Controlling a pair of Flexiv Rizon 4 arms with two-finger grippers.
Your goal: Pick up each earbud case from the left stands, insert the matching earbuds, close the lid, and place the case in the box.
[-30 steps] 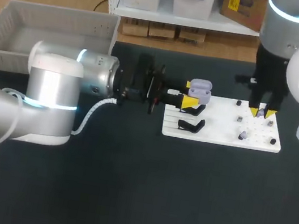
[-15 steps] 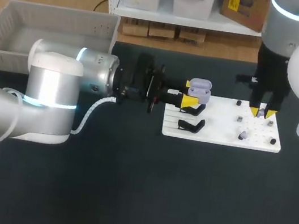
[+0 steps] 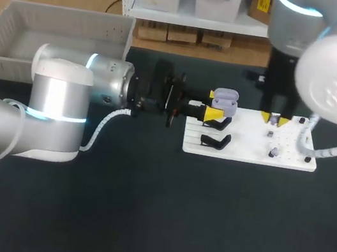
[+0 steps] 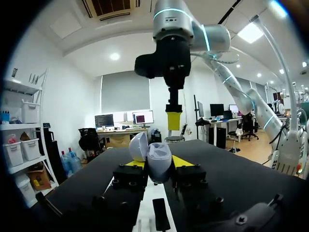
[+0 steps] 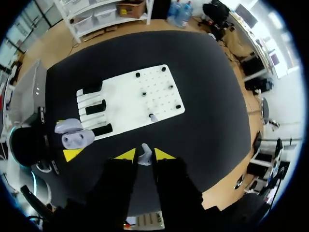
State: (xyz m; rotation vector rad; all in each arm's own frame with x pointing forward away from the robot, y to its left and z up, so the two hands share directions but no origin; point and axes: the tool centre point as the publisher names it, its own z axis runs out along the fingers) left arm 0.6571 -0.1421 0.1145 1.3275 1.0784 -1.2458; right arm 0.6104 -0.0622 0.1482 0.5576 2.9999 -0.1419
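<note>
Left gripper (image 3: 214,106) clamps the open lilac earbud case (image 3: 226,100) from both sides at the 10 o'clock corner of the white peg board (image 3: 248,151). At the case's 3 o'clock, the right gripper (image 5: 145,155) pinches a lilac earbud (image 5: 144,153) above the board.

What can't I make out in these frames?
- Head view: the earbud between the right gripper's fingers is too small to see in detail; only the right wrist view shows its shape.
- Inside of the open earbud case in the left gripper: the left wrist view shows only its outer shell, but the head view shows the inside.
- Gray box: its near edge is hidden by the left arm in the head view.
</note>
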